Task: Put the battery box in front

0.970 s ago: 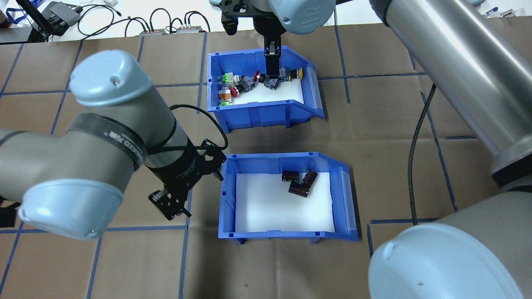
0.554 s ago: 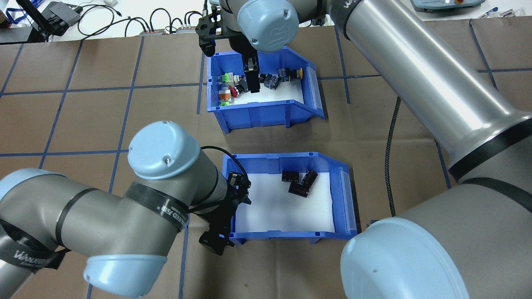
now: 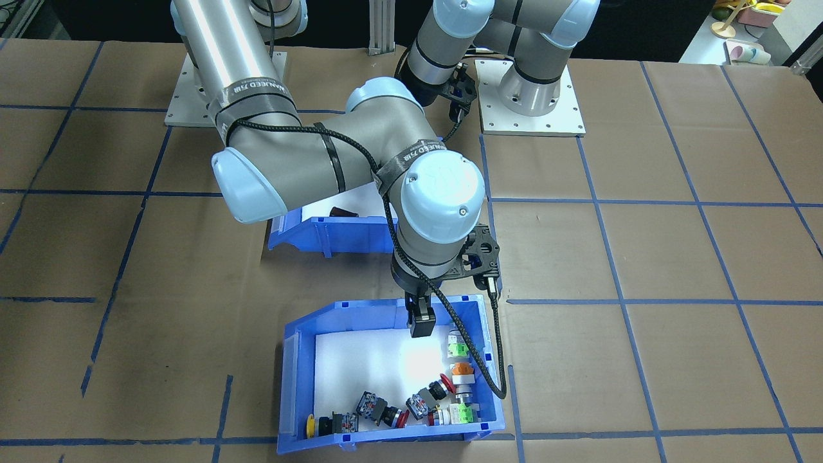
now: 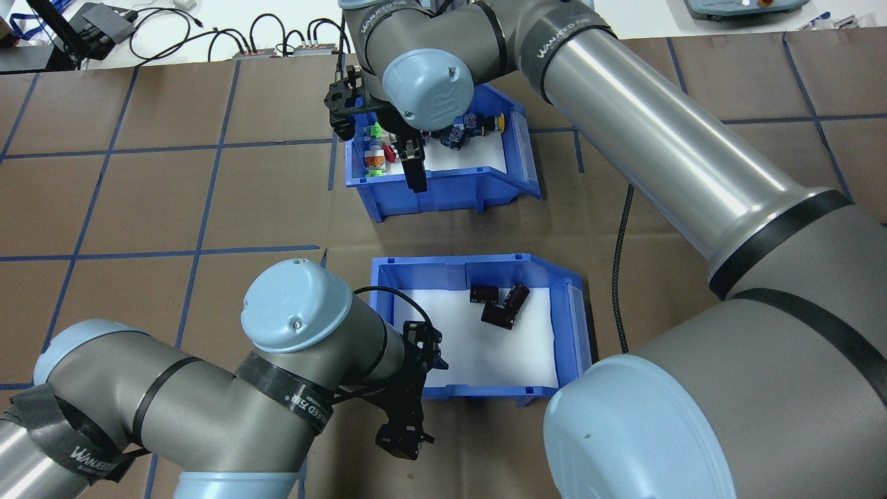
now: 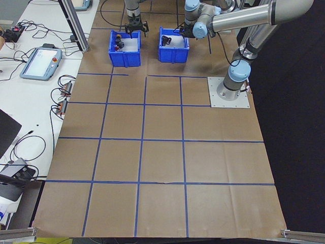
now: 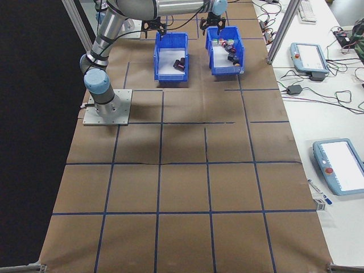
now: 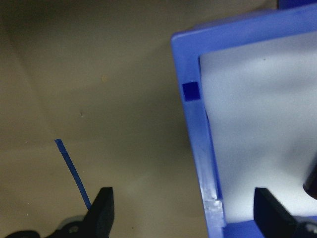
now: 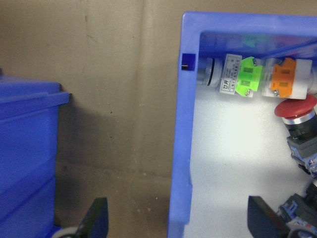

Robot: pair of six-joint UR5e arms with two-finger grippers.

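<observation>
1. We read the left gripper (image 7: 181, 218) as spread wide: its fingers (image 7: 104, 210) straddle the near wall of the battery box (image 4: 572, 326), one outside, one over the white foam, touching nothing that we can see.
2. The right gripper (image 8: 176, 218) likewise stands wide astride the wall of the push-button bin (image 8: 181, 148), holding nothing.
3. The battery box sits on the robot's side of the table, the push-button bin beyond it.
4. Risk: a one-wall pinch may let the box tilt, rolling the three dark cylinders (image 4: 500, 305).
5. Risk: both bins moving together may collide in the narrow gap between them.
</observation>
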